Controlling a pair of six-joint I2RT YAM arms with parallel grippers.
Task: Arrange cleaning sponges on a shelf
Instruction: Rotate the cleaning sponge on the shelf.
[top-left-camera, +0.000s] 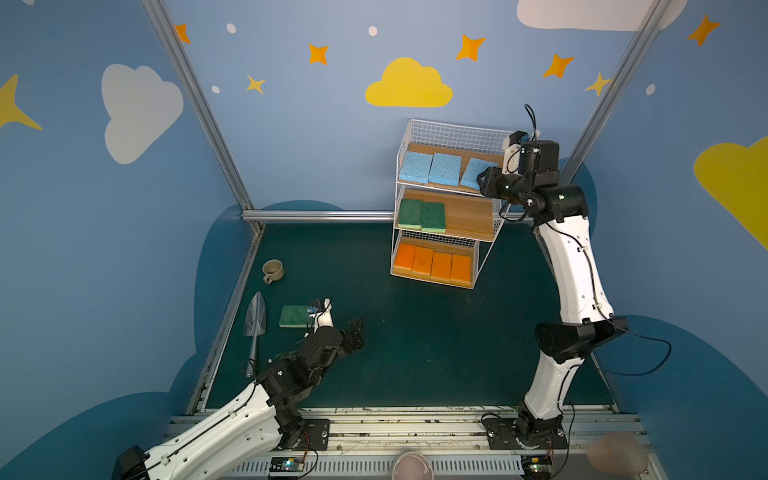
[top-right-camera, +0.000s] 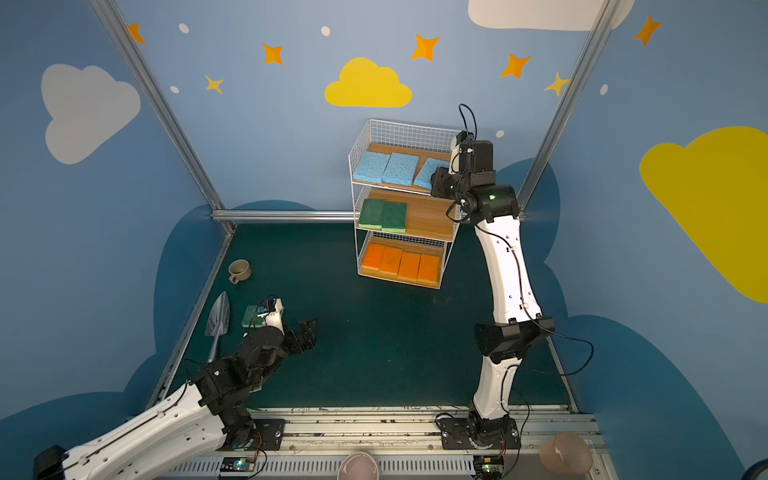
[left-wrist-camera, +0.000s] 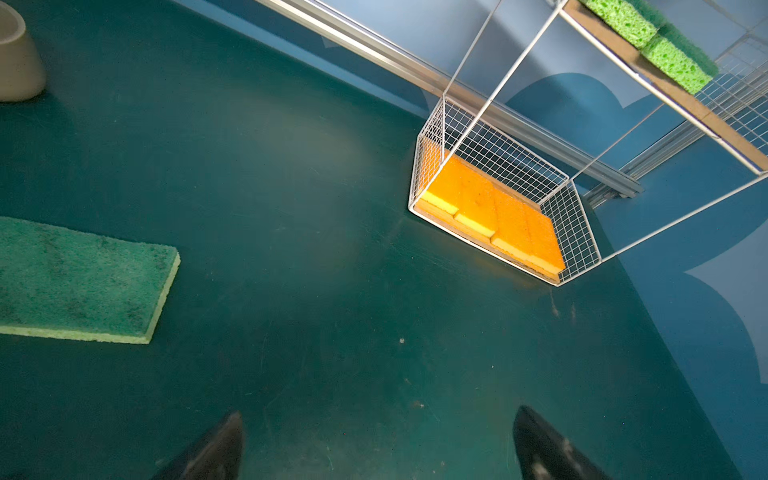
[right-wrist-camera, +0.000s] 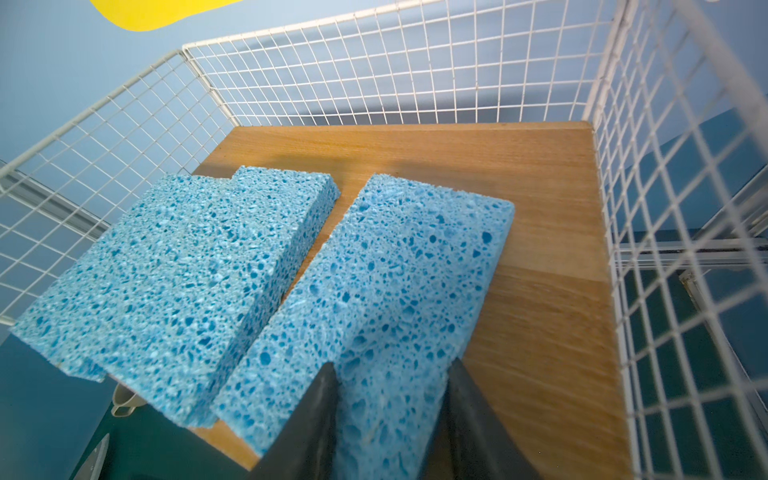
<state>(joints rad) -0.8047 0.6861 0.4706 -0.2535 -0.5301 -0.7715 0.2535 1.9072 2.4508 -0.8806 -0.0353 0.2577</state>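
Right wrist view puts the 3rd blue sponge (right-wrist-camera: 374, 291) flat on the top board (right-wrist-camera: 519, 187) of the shelf (top-left-camera: 453, 129), skewed against the 2 blue sponges (right-wrist-camera: 187, 270) beside it, its near end at or just past the board's front edge. Over that end sits the right gripper (right-wrist-camera: 392, 363), jaws partway apart: 1 finger (right-wrist-camera: 316, 415) over the sponge's top face, the other at its long edge, and I cannot tell whether they pinch it or only hover. If the fingers bear on the soft foam as the arm backs off, they could drag the sponge over the front edge and onto the table (top-left-camera: 415, 340). A sideways swing could snag the wire wall (right-wrist-camera: 665, 208) at the board's right end and jolt the rack.

Below, 2 green sponges (top-left-camera: 422, 214) sit at the middle board's (top-left-camera: 465, 216) left end and 4 orange sponges (top-left-camera: 432, 262) fill the bottom board (top-left-camera: 440, 244). 1 more green sponge (top-left-camera: 294, 316) lies on the table near its left edge, between the trowel (top-left-camera: 254, 322) and the left gripper (left-wrist-camera: 379, 412), whose jaws stand wide and empty near it. So thin a sponge gives little to grab; a shallow approach would probably shove it into the trowel instead of lifting it, and the mug (top-left-camera: 273, 270) stands near, farther back along that edge
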